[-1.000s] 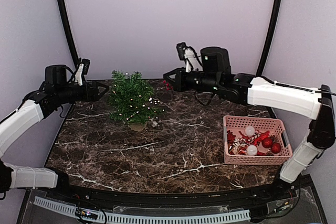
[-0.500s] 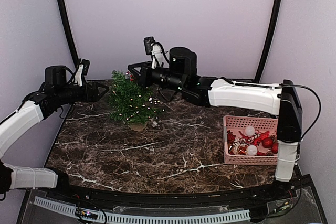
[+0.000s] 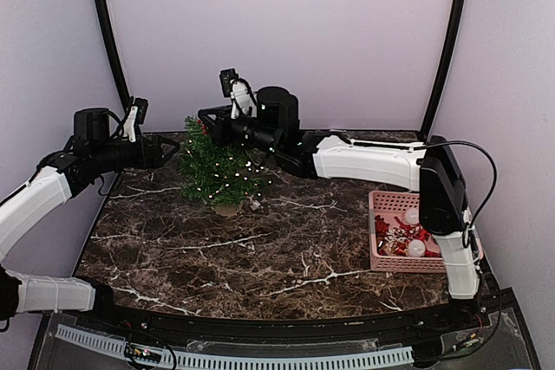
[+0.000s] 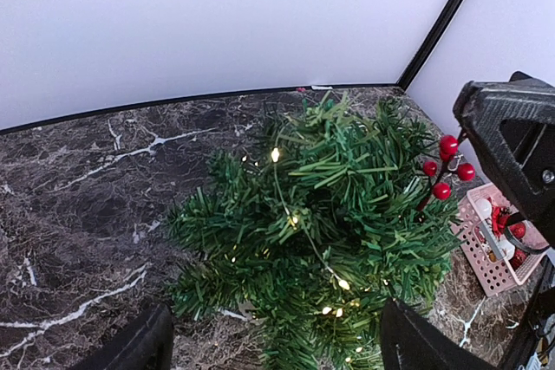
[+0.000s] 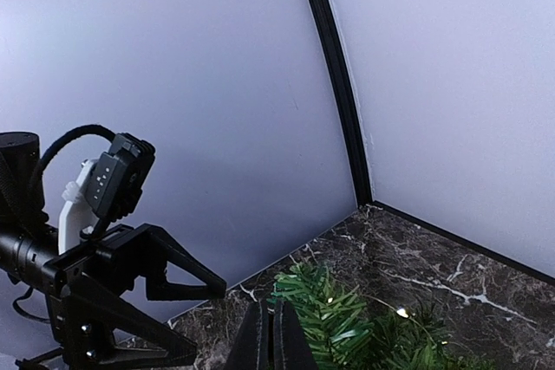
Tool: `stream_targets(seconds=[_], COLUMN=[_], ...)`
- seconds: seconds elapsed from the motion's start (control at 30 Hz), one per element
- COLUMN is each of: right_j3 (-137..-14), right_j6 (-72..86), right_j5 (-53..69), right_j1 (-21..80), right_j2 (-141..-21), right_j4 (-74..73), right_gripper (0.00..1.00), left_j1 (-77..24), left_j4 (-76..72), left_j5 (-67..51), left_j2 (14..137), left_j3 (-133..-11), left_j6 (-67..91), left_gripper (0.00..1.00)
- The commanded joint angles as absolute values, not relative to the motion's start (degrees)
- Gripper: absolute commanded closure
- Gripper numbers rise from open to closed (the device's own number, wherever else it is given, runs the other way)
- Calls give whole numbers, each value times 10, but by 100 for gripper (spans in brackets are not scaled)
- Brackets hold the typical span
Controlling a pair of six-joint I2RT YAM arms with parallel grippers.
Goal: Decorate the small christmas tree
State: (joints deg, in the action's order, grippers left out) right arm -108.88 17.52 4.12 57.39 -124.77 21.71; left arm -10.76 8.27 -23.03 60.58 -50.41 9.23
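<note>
The near left and middle of the tabletop (image 3: 260, 279) are bare, so you have free room there. The basket (image 3: 372, 223) of ornaments sits by the right edge, and the right arm's elbow now stands over its far side.

That arm has just swung left. A second ago the right gripper (image 3: 205, 123) was over the middle of the far edge; now it is at the top of the tree (image 3: 217, 166). Its jaws are clenched on a berry sprig (image 4: 444, 168), whose berries sit right beside the upper twigs. The sprig looks ready to be pushed in and let go.

The tree stands upright near the far left corner, already strung with lights. The left gripper (image 3: 171, 151) has not moved and hangs just to the tree's left, jaws spread and empty.

The wall is close behind the tree and the left arm blocks the left side, so back out toward the near right.
</note>
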Motion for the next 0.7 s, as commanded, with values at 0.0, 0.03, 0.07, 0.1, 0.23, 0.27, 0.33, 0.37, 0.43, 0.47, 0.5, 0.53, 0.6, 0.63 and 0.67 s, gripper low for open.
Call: stream_targets(seconds=[0.0, 0.03, 0.07, 0.1, 0.23, 0.27, 0.33, 0.37, 0.43, 0.47, 0.5, 0.53, 0.6, 0.63, 0.67], right_j3=[-1098, -1092, -1086, -1080, -1065, -1063, -1059, -1057, -1055, -1056, -1056, -1056, -1054, -1052, -1052], right_j6=[158, 159, 160, 162, 171, 174, 176, 176, 175, 174, 173, 172, 172, 171, 171], right_j5=[11, 11, 10, 10, 11, 11, 8, 5, 2, 2, 2, 3, 5, 7, 10], right_j1=[575, 574, 575, 575, 575, 574, 575, 574, 575, 575, 574, 574, 574, 574, 574], right_j2=[-1261, -1260, -1259, -1257, -1263, -1266, -1268, -1268, -1268, -1267, -1266, -1265, -1261, -1256, -1254], right_j4=[238, 238, 239, 240, 239, 237, 235, 235, 232, 231, 229, 228, 227, 227, 227], right_gripper=[100, 100, 100, 100, 100, 100, 100, 100, 100, 100, 100, 100, 96, 91, 84], left_j1=[-105, -105, -105, -105, -105, -105, -105, -105, -105, -105, -105, -105, -105, -105, -105], left_j4=[70, 70, 70, 71, 71, 71, 72, 72, 72, 72, 72, 72, 73, 73, 73], left_j5=[-232, -231, -230, -230, -231, -231, -230, -230, -229, -228, -228, -228, -229, -228, -228], left_j2=[587, 587, 587, 586, 588, 588, 588, 588, 588, 588, 587, 588, 589, 589, 589], left_j3=[-497, -497, -497, -496, -497, -497, -497, -497, -497, -497, -497, -497, -497, -497, -497], left_j6=[90, 90, 90, 89, 89, 89, 89, 89, 89, 88, 88, 88, 88, 88, 88], left_gripper=[16, 16, 16, 16, 16, 16, 16, 16, 16, 16, 16, 16, 16, 16, 16])
